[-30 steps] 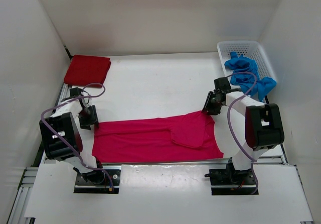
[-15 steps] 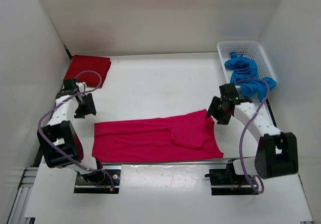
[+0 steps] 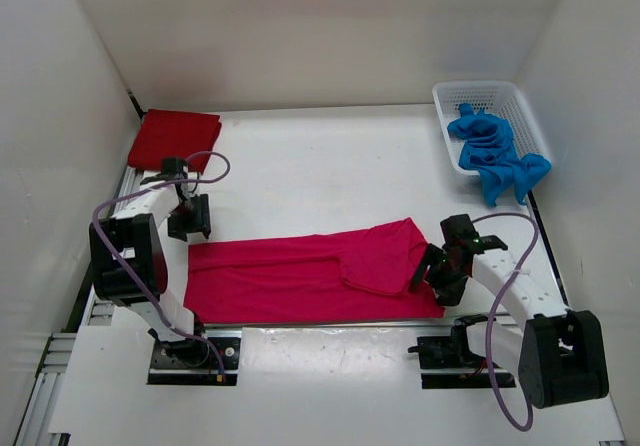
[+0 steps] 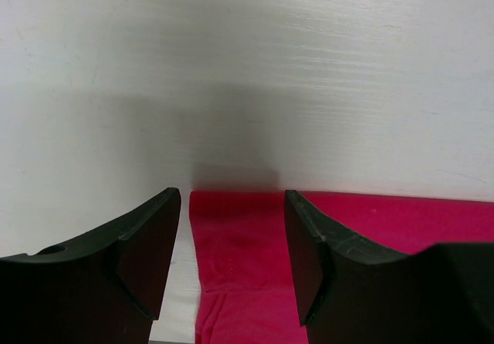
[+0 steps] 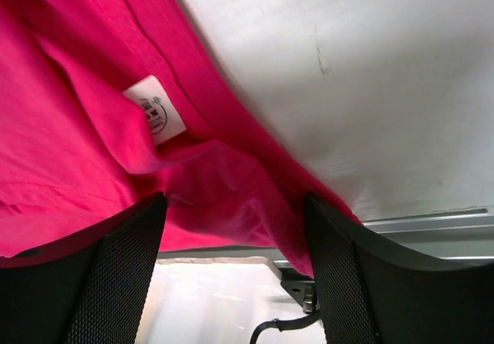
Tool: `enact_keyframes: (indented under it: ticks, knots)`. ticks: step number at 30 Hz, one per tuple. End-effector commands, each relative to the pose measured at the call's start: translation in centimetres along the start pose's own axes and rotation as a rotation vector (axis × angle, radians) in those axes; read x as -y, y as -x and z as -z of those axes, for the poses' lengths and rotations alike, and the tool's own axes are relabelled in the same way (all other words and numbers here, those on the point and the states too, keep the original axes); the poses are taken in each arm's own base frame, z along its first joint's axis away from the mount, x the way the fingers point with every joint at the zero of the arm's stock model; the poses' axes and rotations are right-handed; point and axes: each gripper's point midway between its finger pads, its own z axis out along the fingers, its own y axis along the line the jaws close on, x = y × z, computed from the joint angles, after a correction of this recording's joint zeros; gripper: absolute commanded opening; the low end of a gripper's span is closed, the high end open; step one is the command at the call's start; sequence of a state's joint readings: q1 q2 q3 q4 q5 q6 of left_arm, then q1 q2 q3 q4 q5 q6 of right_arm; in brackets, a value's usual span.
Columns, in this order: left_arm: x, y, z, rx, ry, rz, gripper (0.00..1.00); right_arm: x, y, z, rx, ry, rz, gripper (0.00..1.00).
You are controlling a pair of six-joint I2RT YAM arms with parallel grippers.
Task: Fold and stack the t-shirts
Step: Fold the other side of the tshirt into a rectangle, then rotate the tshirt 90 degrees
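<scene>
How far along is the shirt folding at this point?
Done: the red shirt lies folded at the far left corner. In hand: the pink shirt is spread along the near edge, looking partly folded, with the left fingers and right fingers open at its two ends, gripping nothing. Left: the blue shirt, crumpled in the basket, and stacking.
</scene>
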State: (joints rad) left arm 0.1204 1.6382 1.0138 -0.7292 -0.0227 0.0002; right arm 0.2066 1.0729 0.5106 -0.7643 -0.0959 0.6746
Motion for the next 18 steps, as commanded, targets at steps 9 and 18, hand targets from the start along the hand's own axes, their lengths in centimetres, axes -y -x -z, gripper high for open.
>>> enact_keyframes:
  ticks: [9, 18]
  knots:
    - [-0.8, -0.2, 0.1, 0.018, 0.047, 0.002, 0.67, -0.5, -0.8, -1.7, -0.086, 0.012, -0.007, 0.24]
    - [-2.8, 1.7, 1.6, 0.071, 0.031, 0.086, 0.79, -5.8, 9.0, -2.2, 0.003, -0.039, 0.045, 0.00]
